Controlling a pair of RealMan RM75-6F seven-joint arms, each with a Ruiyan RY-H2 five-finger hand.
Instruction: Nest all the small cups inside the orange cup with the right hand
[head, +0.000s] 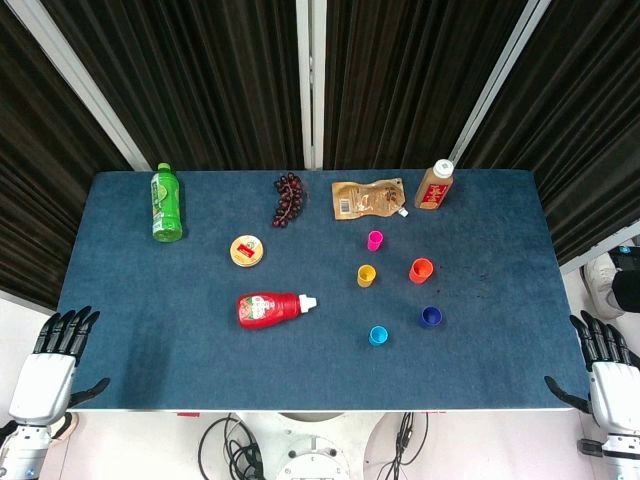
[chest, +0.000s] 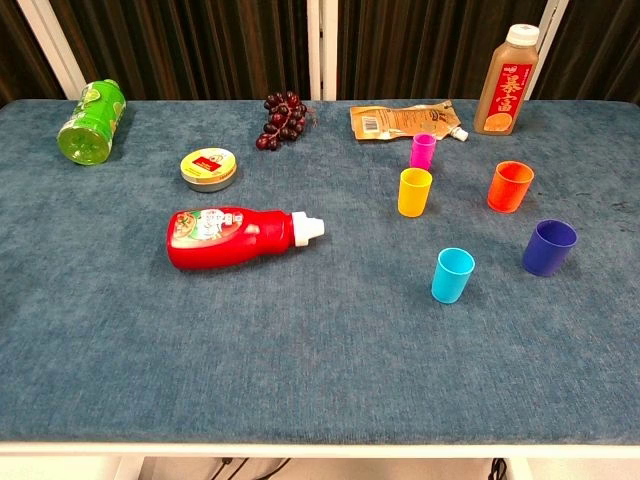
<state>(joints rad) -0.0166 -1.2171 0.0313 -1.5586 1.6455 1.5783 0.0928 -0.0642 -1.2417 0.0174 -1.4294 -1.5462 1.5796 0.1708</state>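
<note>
Nothing is nested yet: the orange cup stands upright on the right half of the blue desk, with the yellow cup, pink cup, light blue cup and dark blue cup standing apart around it. The right hand waits at the desk's near right corner, fingers spread and empty; the left hand likewise at the near left corner. I'd say the next move is a reach to the dark blue cup. The red ketchup bottle lies well left, the brown pouch and juice bottle behind; nothing blocks.
</note>
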